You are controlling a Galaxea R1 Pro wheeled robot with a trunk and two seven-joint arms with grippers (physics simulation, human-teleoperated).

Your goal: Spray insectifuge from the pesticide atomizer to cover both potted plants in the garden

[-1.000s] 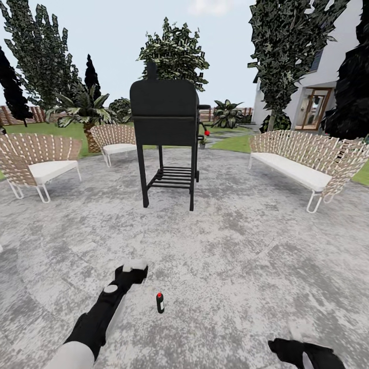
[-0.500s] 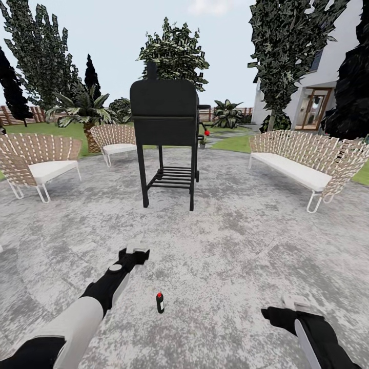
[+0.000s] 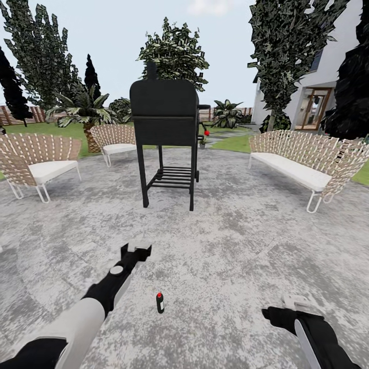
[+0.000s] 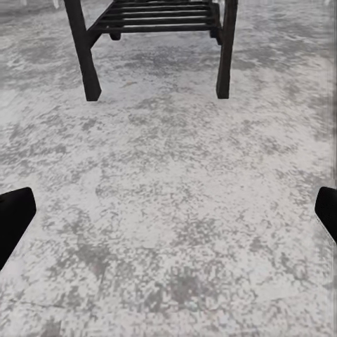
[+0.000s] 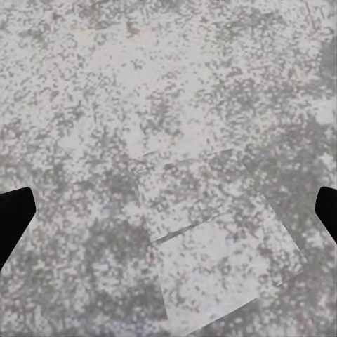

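Nearest me, I hold 2 black-and-white arms low over the round, mottled grey paved patio (image 3: 241, 241). The right end effector (image 3: 294, 303) hangs at the near right, its fingertips (image 5: 14, 210) spread wide over bare paving in the right wrist view and pinching nothing. The left end effector (image 3: 137, 250) reaches further forward on the left, its fingers (image 4: 14, 214) likewise spread and empty.

Between the 2 arms, and just past the left forearm's side, stands the small dark spray bottle with a red spot on its head, the pesticide atomizer (image 3: 160, 303). It rests on the patio, apart from both end effectors. Its long axis reads as upright, head uppermost; I cannot tell which way the nozzle faces, since the bottle is too small here.

Step in hand, as I judge it: the pickup. I would bring 1 end effector down beside the slim body, keep the fingers spread until they straddle it below the head, and close gently, since so narrow an upright bottle may tip at a sideways nudge.

Beyond, a black barbecue grill on 4 legs (image 3: 166, 133) stands mid-patio, flanked by woven wicker seats with white cushions (image 3: 302, 164). Lawn and trees lie furthest.
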